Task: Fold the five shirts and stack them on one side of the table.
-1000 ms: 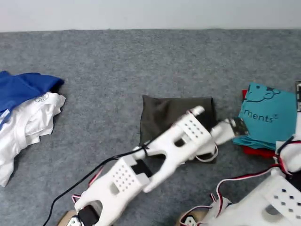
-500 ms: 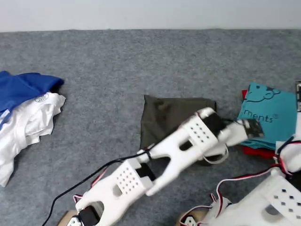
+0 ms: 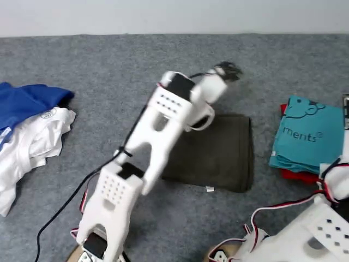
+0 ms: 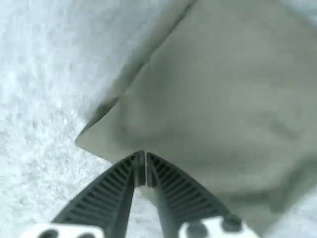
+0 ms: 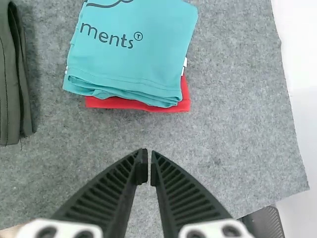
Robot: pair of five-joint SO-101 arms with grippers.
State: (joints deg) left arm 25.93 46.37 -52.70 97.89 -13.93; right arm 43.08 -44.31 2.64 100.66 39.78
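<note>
**Three shirts folded, two more to go**

The big grey felt mat (image 3: 109, 65) covers the table. The long white left arm (image 3: 163, 114) reaches from the near edge out over the middle. The white right arm (image 3: 316, 229) sits low at the near right corner.

In the middle lies the dark green folded shirt (image 3: 223, 153), flat and square. Far off at the left edge, a crumpled white shirt (image 3: 32, 142) and a crumpled blue shirt (image 3: 27, 101) lie in a heap, touching. On the right side, a folded teal shirt with writing (image 3: 308, 136) rests on a folded red shirt (image 3: 297, 176). That is the stack.

I think the job now is to get the dark green shirt onto that stack. For this the jaws must open, pinch the shirt's edge through all its layers, and carry it across without letting it fall open. After that, the white and blue shirts need folding.

The high view takes in the whole table, with heap, middle shirt and stack well apart. The left wrist view looks close at a corner of the dark green shirt. There the left gripper (image 4: 145, 159) hangs above it with its jaws pressed together, holding nothing. The right wrist view looks down on the stack's neat edges. The right gripper (image 5: 146, 158) is over bare mat beside it, jaws together and empty too. A small white tag (image 3: 209, 189) pokes out at the dark green shirt's near edge.
</note>
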